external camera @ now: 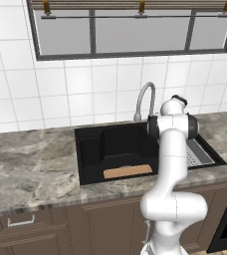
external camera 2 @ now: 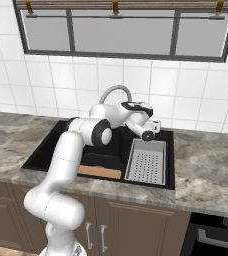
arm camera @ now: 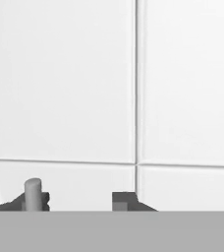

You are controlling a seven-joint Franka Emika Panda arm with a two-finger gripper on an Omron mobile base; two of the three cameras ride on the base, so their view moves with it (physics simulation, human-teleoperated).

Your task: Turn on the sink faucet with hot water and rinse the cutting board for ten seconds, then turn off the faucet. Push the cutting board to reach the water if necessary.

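Note:
The sink (external camera: 90,149) (external camera 2: 46,155) is a deep black basin set in the counter. The cutting board (external camera: 128,172) (external camera 2: 100,172) lies flat on its floor by the front wall. The sink faucet (external camera: 144,99) (external camera 2: 115,91) arches over the basin from the back rim. My gripper (external camera 2: 155,126) (arm camera: 79,202) is at the back rim, right of the faucet, facing the tiled wall. Its fingertips stand apart, open, with nothing between them. A short grey rod (arm camera: 33,193) rises right at the left fingertip (arm camera: 41,201). Water is out of view.
A grey perforated drain tray (external camera: 201,155) (external camera 2: 146,162) fills the sink's right end. Marble counter (external camera: 31,169) (external camera 2: 211,165) runs along both sides. The white tiled wall (arm camera: 84,78) is close ahead of the hand, with a window (external camera: 130,30) above.

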